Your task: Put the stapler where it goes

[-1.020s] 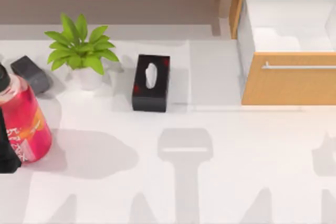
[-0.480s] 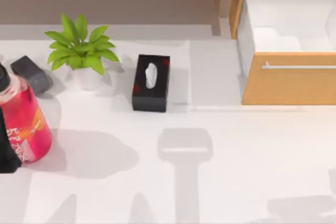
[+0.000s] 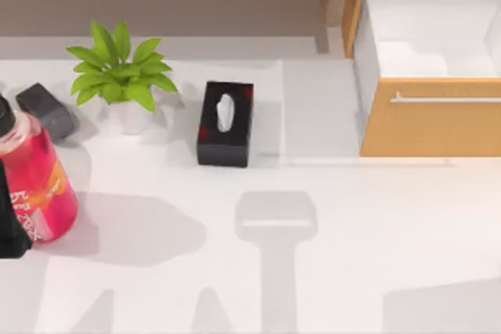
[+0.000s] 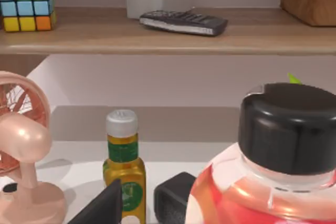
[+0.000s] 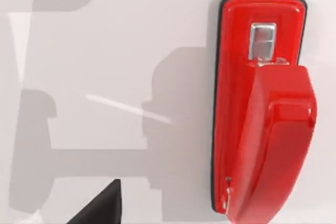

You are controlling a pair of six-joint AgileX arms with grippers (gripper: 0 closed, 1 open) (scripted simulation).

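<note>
A red stapler (image 5: pixel 262 124) with a black base rim lies flat on the white table, seen from straight above in the right wrist view. My right gripper (image 5: pixel 100 208) hangs over the table just beside the stapler, apart from it, with a dark tip at the picture's edge. My left gripper (image 3: pixel 9 228) is parked at the table's left edge, in front of a red bottle (image 3: pixel 35 181). An open wooden drawer (image 3: pixel 430 119) with a white inside stands at the back right.
A potted plant (image 3: pixel 117 76), a black tissue box (image 3: pixel 225 123) and a dark grey block (image 3: pixel 47 109) stand at the left and middle. The left wrist view holds a pink fan (image 4: pixel 23 150), a green-labelled bottle (image 4: pixel 123 166) and a shelf (image 4: pixel 157 35).
The shadow at the table's right edge has slid down to the front right corner and spread wider. Nothing on the table has moved.
</note>
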